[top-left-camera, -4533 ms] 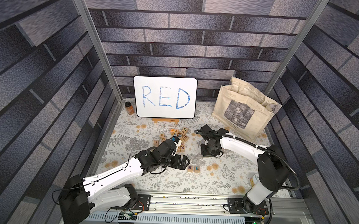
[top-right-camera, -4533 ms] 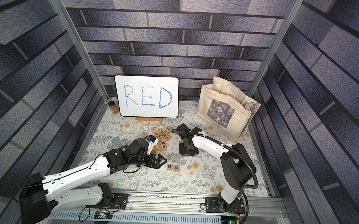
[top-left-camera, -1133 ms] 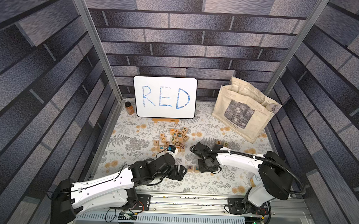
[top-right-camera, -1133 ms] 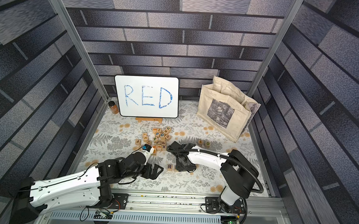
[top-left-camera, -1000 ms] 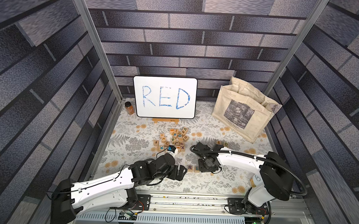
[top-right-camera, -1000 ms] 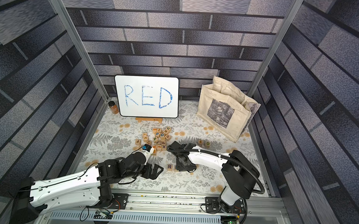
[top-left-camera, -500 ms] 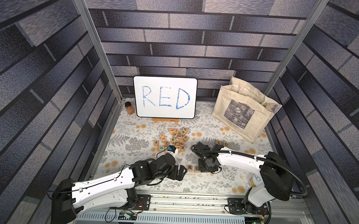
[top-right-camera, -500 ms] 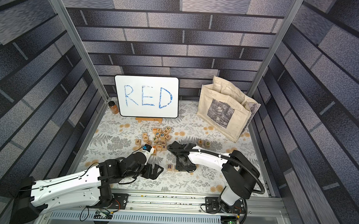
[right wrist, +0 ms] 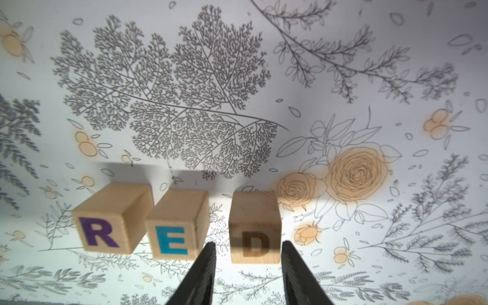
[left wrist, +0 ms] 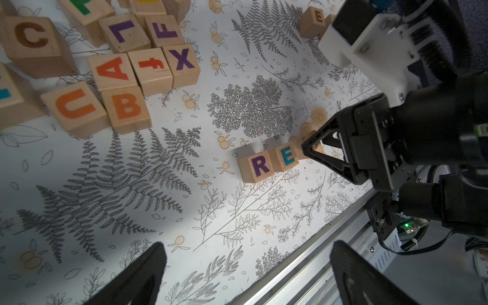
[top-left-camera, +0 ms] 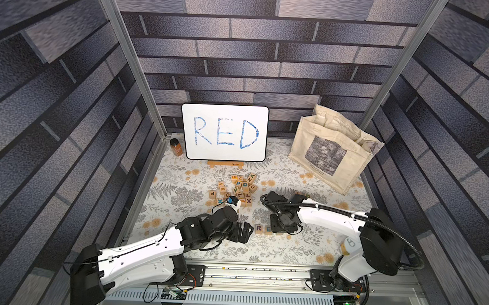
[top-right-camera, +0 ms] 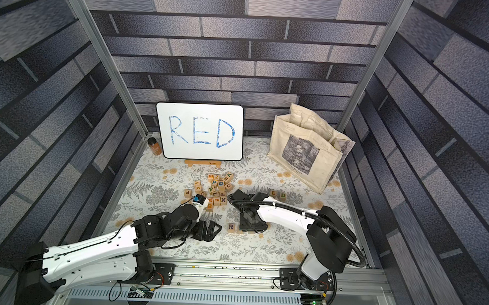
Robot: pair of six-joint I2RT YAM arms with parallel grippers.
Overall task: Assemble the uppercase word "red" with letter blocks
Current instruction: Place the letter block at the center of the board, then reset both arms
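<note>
Nearest the arms' bases and farthest out from the white board (top-left-camera: pixel 224 132), the left hand (left wrist: pixel 245 244) hangs well above the floral surface (top-left-camera: pixel 179 190). Its fingers are spread wide with nothing between them, and it points toward the row of letter blocks.

A little closer to the board, though well in front of it, three letter blocks stand in a line reading like the board's writing. The R block (right wrist: pixel 99 235), dark purple, and the E block (right wrist: pixel 173 243), teal, sit close together. The D block (right wrist: pixel 254 232) stands a small gap beyond the E, resting flat on the surface.

The right hand (right wrist: pixel 245 244) is over the D block with one finger on each side. Its fingers are slightly parted: a strip of surface shows between one finger and the block, while the other finger is right at the block's edge.

Closer to the board lies a loose pile of other lettered cubes (top-left-camera: pixel 237 188). Two spare cubes, an orange E (top-right-camera: pixel 273 193) and a green D (top-right-camera: pixel 283 195), sit side by side toward the board's D end.

The board stands upright on a small wooden easel. A brown jar (top-left-camera: pixel 176 147) is just beside its R end, and a cream tote bag (top-left-camera: pixel 328 154) stands off its D end.
</note>
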